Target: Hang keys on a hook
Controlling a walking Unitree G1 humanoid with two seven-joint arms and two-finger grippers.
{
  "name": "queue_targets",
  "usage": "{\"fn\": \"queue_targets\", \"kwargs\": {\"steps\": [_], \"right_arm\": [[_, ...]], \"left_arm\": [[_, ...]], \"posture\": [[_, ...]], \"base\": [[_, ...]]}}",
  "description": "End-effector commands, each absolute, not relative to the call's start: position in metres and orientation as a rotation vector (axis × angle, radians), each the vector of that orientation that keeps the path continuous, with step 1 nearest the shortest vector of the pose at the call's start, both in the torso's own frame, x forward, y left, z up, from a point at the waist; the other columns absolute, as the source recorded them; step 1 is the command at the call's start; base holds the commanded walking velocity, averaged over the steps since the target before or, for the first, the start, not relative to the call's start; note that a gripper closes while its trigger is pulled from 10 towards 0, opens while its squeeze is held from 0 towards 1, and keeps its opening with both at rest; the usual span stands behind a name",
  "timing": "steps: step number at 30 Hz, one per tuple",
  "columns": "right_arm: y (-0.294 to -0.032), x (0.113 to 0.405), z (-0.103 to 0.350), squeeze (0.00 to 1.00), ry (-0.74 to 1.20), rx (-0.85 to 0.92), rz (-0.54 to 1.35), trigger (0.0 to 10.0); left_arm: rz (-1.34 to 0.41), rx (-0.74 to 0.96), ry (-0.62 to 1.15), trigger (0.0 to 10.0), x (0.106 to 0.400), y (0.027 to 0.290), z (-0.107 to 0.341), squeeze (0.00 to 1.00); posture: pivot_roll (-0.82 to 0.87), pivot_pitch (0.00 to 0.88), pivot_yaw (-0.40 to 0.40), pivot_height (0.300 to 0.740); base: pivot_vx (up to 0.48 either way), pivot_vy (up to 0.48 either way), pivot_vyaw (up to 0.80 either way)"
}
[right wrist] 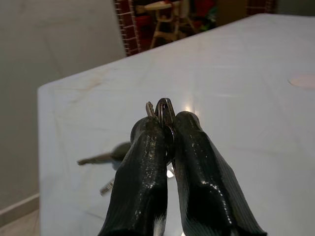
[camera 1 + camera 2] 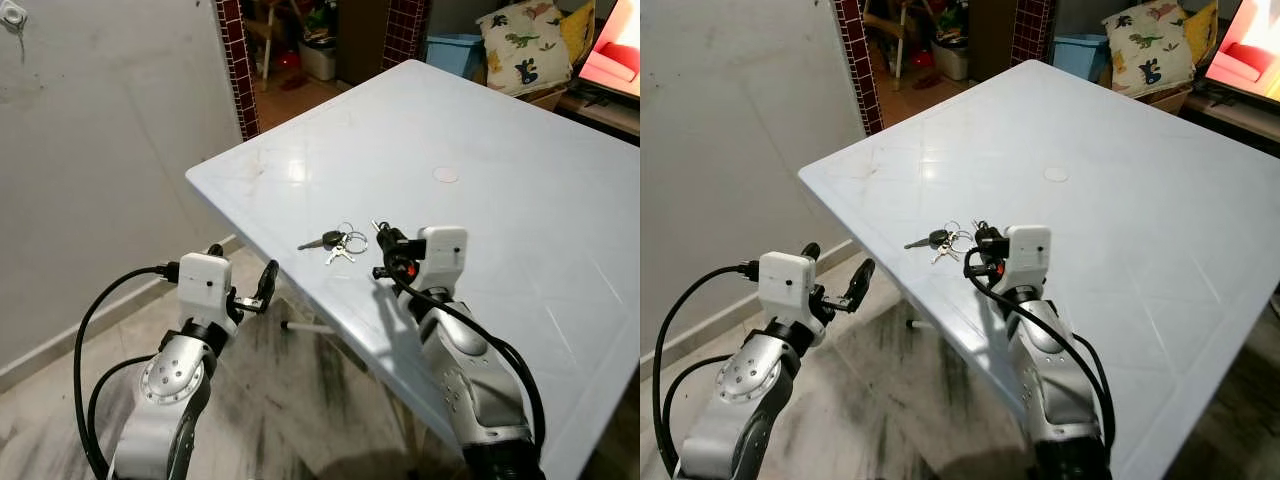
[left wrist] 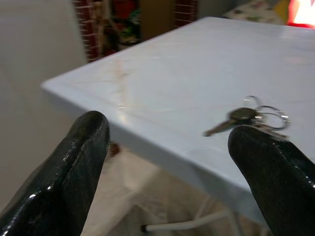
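A: Keys [image 2: 335, 243] lie near the table's [image 2: 520, 230] front edge. Why is the right gripper [image 1: 166, 129] so low there?

B: Its fingers are pinched together on a key ring, which pokes up between the tips, likely to lift the bunch.

A: And the left gripper [image 2: 243, 277]?

B: Spread wide, holding nothing, off the table's edge, probably waiting. A hook [image 2: 14, 18] may sit on the wall [image 2: 110, 150], far left of the table; it's too small to be sure.
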State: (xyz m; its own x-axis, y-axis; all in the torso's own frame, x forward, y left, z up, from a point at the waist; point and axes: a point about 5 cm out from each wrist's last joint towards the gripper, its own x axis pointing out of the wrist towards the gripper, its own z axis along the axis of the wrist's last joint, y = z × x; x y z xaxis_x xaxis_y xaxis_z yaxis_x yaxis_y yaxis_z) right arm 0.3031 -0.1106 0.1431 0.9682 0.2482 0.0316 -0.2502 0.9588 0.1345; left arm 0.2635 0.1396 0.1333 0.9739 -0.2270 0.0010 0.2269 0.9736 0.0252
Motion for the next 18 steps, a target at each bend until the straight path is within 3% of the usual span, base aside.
{"fn": "queue_targets", "kwargs": {"steps": [1,14,18], "right_arm": [[-0.106,0.302,0.15,0.0,-0.03,0.143,0.263,10.0],[-0.14,0.298,0.146,0.0,0.043,0.066,0.255,10.0],[-0.141,0.294,0.148,0.0,0.054,0.033,0.296,10.0]], "left_arm": [[-0.188,0.038,0.012,10.0,0.262,0.148,0.13,0.0],[-0.162,0.024,0.055,10.0,0.261,0.158,0.128,0.0],[-0.168,0.03,0.067,10.0,0.265,0.16,0.13,0.0]], "posture": [[0.05,0.052,0.058,0.74],[0.05,0.058,0.108,0.74],[0.04,0.06,0.132,0.74]], "base": [[0.0,0.0,0.8],[0.0,0.0,0.8],[0.0,0.0,0.11]]}}
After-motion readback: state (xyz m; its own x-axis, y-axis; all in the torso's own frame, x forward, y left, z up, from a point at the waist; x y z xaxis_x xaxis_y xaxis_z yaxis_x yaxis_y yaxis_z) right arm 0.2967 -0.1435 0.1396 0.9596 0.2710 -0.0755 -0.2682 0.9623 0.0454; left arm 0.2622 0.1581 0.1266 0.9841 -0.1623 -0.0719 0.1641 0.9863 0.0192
